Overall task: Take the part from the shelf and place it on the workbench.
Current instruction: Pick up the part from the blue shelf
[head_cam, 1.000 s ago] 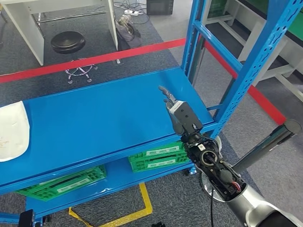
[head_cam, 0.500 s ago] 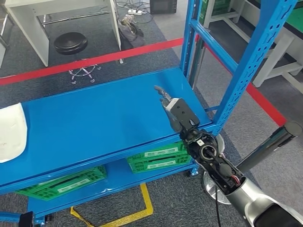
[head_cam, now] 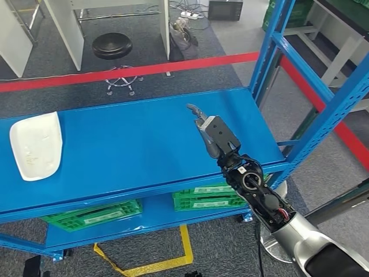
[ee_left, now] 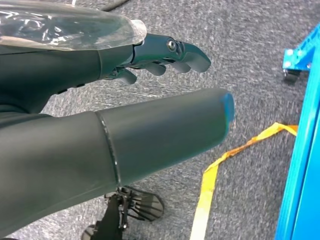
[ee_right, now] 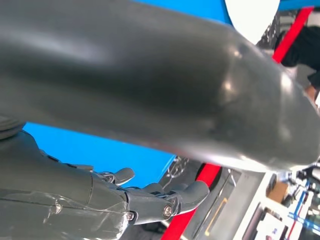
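Note:
The part, a white tray-like piece (head_cam: 36,144), lies flat on the far left of the blue shelf top (head_cam: 130,144); its white edge (ee_right: 251,12) also appears in the right wrist view. My right hand (head_cam: 213,131) hovers over the right half of the shelf, well to the right of the part, fingers (ee_right: 166,197) stretched out and holding nothing. My left hand (ee_left: 151,55) hangs over the grey carpet beside the shelf frame, fingers apart and empty.
Green crates (head_cam: 93,214) (head_cam: 213,196) sit on the lower shelf. Blue uprights (head_cam: 322,115) rise at the shelf's right end. Beyond a red floor line (head_cam: 130,72) stand a black stool (head_cam: 112,45) and white table legs. Yellow tape (head_cam: 183,254) marks the carpet.
The camera has swung, so the whole scene has shifted right and the white part now shows fully. My right hand holds about the same pose above the shelf.

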### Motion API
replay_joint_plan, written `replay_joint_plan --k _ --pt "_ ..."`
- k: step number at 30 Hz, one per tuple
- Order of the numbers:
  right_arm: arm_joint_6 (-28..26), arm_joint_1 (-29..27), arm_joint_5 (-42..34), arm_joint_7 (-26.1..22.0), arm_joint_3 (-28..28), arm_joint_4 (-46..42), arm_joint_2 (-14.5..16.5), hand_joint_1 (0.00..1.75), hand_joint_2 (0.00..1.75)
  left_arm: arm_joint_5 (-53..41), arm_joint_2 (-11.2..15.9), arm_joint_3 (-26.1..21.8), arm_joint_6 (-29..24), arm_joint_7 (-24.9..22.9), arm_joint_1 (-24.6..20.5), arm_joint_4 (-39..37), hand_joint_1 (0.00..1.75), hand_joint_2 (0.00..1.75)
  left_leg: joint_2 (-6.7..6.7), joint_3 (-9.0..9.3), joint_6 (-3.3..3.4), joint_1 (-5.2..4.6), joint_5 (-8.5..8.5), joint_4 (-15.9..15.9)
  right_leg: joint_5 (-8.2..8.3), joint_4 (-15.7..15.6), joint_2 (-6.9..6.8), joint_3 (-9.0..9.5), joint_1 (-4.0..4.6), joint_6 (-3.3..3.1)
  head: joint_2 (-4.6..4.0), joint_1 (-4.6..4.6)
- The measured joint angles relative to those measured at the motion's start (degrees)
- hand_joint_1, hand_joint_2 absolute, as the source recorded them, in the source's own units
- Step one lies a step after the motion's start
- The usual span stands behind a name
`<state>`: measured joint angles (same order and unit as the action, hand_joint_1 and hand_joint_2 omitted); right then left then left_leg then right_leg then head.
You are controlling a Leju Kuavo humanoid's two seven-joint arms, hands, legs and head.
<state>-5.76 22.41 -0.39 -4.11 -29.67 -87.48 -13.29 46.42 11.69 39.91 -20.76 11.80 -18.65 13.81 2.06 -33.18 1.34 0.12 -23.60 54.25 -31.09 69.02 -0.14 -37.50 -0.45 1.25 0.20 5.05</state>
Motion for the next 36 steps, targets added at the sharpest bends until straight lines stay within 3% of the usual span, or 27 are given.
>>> replay_joint_plan --k 2,4,6,8,10,12,13,14,15,17,19,22,24,27,28,29,30,33,34,36 --pt "0.2 0.7 -0.2 -0.2 -0.2 0.7 0.0 0.0 0.0 0.1 0.0 0.0 0.0 0.1 0.0 0.0 0.0 0.0 0.84 0.22 -0.24 -0.07 -0.17 0.1 4.19 -8.2 1.14 3.48 -0.04 -0.45 0.0 0.07" --pt "0.4 1.5 -0.4 -0.3 -0.3 1.4 0.0 0.0 0.0 0.2 0.0 0.0 -0.1 0.1 0.0 0.0 0.0 0.0 1.5 -0.08 -0.67 -0.09 -0.17 0.3 5.32 -12.9 2.27 5.76 0.01 -0.83 0.0 -0.01" --pt "0.6 2.1 -0.5 -0.4 -0.5 2.1 0.0 0.0 0.0 0.3 0.0 0.0 -0.2 0.2 0.2 0.0 0.0 0.0 2.1 -0.46 -1.27 -0.01 0.08 0.3 5.07 -13.6 2.14 6.32 0.07 -1.21 0.0 -0.06" --pt "0.8 2.7 -0.6 -0.4 -0.8 2.7 0.0 0.0 0.0 0.2 0.2 0.0 -0.3 0.2 0.4 0.0 0.0 0.0 1.64 -0.98 -1.82 0.02 -0.65 1.4 5.39 -14.1 1.44 6.56 -0.13 -1.84 0.0 -0.2" --pt "0.8 3.2 -0.7 -0.5 -0.9 3.2 0.0 0.0 0.0 0.2 0.3 0.0 -0.4 0.2 0.3 0.0 0.0 0.0 0.02 -3.54 -2.31 0.08 -3.52 6.8 5.6 -14.5 0.57 6.81 -0.3 -2.38 0.0 -0.58" --pt "0.9 3.4 -0.8 -0.5 -1.0 3.8 0.0 0.0 0.0 0.2 0.3 0.0 -0.4 0.2 0.3 0.0 0.0 0.0 -1.08 -7.6 -2.8 0.29 -6.65 14.7 5.57 -14.5 -0.27 6.8 -0.26 -2.59 0.0 -0.87" --pt "0.9 3.4 -0.8 -0.5 -1.0 4.1 0.0 0.0 0.0 0.2 0.2 0.0 -0.4 0.2 0.4 0.0 0.0 0.0 -1.29 -8.91 -2.95 0.43 -7.13 17.0 5.53 -14.5 -0.66 6.8 -0.24 -2.61 0.0 -0.91" --pt "1.0 3.4 -0.8 -0.5 -1.1 4.3 0.0 0.0 0.0 0.2 0.2 0.0 -0.4 0.2 0.5 0.0 0.0 0.0 -1.45 -9.12 -3.04 0.52 -6.56 17.2 5.48 -14.5 -1.04 6.81 -0.23 -2.6 0.0 -0.95" --pt "1.0 3.4 -0.8 -0.5 -1.2 4.5 0.0 0.0 0.0 0.2 0.2 0.0 -0.4 0.2 0.5 0.0 0.0 0.0 -1.65 -8.11 -3.04 0.59 -5.04 15.0 5.43 -14.5 -1.4 6.88 -0.22 -2.54 0.0 -0.97" --pt "0.9 3.5 -0.8 -0.5 -1.3 4.8 0.0 0.0 0.0 0.2 0.3 0.0 -0.4 0.2 0.5 0.0 0.0 0.0 -2.96 -3.85 -2.81 0.53 -1.31 6.5 5.21 -14.5 -2.05 7.09 -0.1 -2.21 0.0 -1.0" --pt "0.9 3.7 -0.8 -0.5 -1.3 5.1 0.0 0.0 0.0 0.2 0.3 0.0 -0.4 0.2 0.3 0.0 0.0 0.0 -3.96 -1.02 -2.26 0.21 0.37 0.8 4.92 -14.4 -2.56 7.23 0.22 -1.71 0.0 -0.9" --pt "0.9 4.0 -0.8 -0.5 -1.4 5.4 0.0 0.0 0.0 0.2 0.3 0.0 -0.4 0.2 0.4 0.0 0.0 0.0 -3.24 -0.67 -1.38 0.01 0.47 -0.2 4.53 -14.5 -3.17 7.35 0.31 -0.88 0.0 -0.6" --pt "0.9 4.0 -0.8 -0.5 -1.5 5.4 0.0 0.0 0.0 0.2 0.4 0.0 -0.4 0.2 0.3 0.0 0.0 0.0 -2.66 -0.46 -0.69 0.24 0.62 -0.4 2.74 -12.0 -2.26 6.34 0.07 -0.36 0.0 -0.5" --pt "0.9 4.0 -0.8 -0.6 -1.6 5.8 -0.2 0.0 0.0 0.2 0.4 0.0 -0.4 0.3 0.2 0.0 0.0 0.0 -1.58 -0.34 -0.11 0.27 0.62 -0.5 -2.65 -0.5 -0.38 1.14 -0.11 0.06 0.0 -0.04" --pt "0.9 3.9 -0.8 -0.5 -1.7 6.0 -0.2 0.0 0.0 0.2 0.3 0.0 -0.4 0.3 0.3 0.0 0.0 0.0 -1.15 -0.33 -0.09 0.25 0.61 -0.5 -3.52 2.6 -0.18 -0.44 -0.11 0.13 0.0 0.06" --pt "0.9 3.9 -0.8 -0.5 -1.7 6.2 -0.3 0.0 0.0 0.2 0.3 0.0 -0.4 0.3 0.3 0.0 0.0 0.0 -0.71 -0.29 -0.09 0.24 0.59 -0.5 -3.26 3.7 -0.1 -1.11 -0.12 0.13 0.0 0.1" --pt "0.9 3.9 -0.8 -0.5 -1.7 6.3 -0.3 0.0 0.0 0.2 0.3 0.0 -0.4 0.3 0.4 0.0 0.0 0.0 -0.23 -0.21 -0.12 0.25 0.57 -0.5 -1.81 2.2 -0.03 -0.62 -0.13 0.07 0.0 0.15" --pt "0.9 4.0 -0.8 -0.5 -1.8 6.4 -0.3 0.0 0.0 0.2 0.2 0.0 -0.4 0.3 0.3 0.0 0.0 0.0 1.15 0.09 -0.51 0.19 0.36 -0.3 4.3 -9.8 1.57 4.66 -0.23 -0.44 0.0 0.29" --pt "0.9 4.0 -0.8 -0.5 -1.8 6.5 -0.3 0.0 0.0 0.2 0.2 0.0 -0.4 0.3 0.3 0.0 0.0 0.0 1.52 -0.02 -0.75 0.15 0.35 -0.2 5.07 -12.4 2.16 5.99 -0.24 -0.61 0.0 0.25" --pt "0.9 4.0 -0.8 -0.6 -1.8 6.6 -0.3 0.0 0.0 0.2 0.2 0.0 -0.4 0.3 0.3 0.0 0.0 0.0 2.17 -0.43 -1.35 0.15 0.57 -0.1 5.01 -13.9 2.38 6.85 -0.13 -0.9 0.0 0.1"
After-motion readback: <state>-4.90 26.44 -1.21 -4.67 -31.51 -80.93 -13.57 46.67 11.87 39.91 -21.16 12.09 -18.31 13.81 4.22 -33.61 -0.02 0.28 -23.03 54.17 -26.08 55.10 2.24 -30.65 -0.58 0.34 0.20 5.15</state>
